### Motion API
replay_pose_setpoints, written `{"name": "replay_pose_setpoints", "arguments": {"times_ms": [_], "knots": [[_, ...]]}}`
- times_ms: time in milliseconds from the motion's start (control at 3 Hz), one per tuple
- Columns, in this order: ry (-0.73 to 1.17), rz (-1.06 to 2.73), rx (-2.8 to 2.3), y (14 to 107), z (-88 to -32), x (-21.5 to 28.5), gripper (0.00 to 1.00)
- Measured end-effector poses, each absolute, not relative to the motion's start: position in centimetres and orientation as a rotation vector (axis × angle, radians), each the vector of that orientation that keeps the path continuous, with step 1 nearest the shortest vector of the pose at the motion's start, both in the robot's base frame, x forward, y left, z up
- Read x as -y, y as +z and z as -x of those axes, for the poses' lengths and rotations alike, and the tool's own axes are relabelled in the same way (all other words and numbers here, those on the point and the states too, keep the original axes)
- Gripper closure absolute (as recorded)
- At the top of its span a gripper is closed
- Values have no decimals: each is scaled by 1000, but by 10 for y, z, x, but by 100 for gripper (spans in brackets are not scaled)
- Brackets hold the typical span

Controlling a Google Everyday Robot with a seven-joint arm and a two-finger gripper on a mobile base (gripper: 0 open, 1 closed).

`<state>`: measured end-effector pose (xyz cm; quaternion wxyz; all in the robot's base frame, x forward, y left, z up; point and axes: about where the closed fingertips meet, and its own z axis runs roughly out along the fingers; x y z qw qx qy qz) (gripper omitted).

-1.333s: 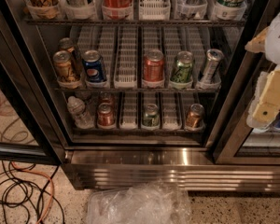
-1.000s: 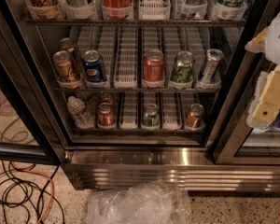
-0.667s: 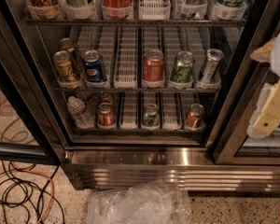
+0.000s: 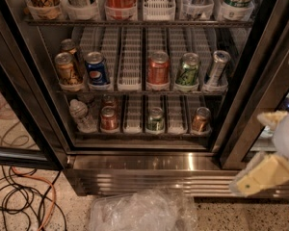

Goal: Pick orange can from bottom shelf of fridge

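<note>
Orange can (image 4: pixel 201 120) on bottom shelf (image 4: pixel 135 134), gripper (image 4: pixel 254 150) low right outside fridge (image 4: pixel 183 163), fingers (image 4: pixel 262 173) apart, speckled floor (image 4: pixel 231 216)

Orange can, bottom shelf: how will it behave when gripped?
The orange can looks like smooth rigid metal, probably slippery. Standing upright in its lane tray, it may tip if nudged. The gripper is open at lower right.

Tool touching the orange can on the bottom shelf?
Apart. Camera view shows the tool at lower right, outside the fridge, with a wide gap to the orange can.
</note>
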<state>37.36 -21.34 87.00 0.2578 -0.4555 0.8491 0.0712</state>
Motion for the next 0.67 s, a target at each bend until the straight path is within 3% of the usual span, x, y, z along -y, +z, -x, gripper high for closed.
{"name": "replay_pose_setpoints", "arguments": {"times_ms": [333, 667], "knots": [[453, 1162, -2238, 789, -375, 167, 0], [731, 1201, -2055, 757, -389, 89, 0]]}}
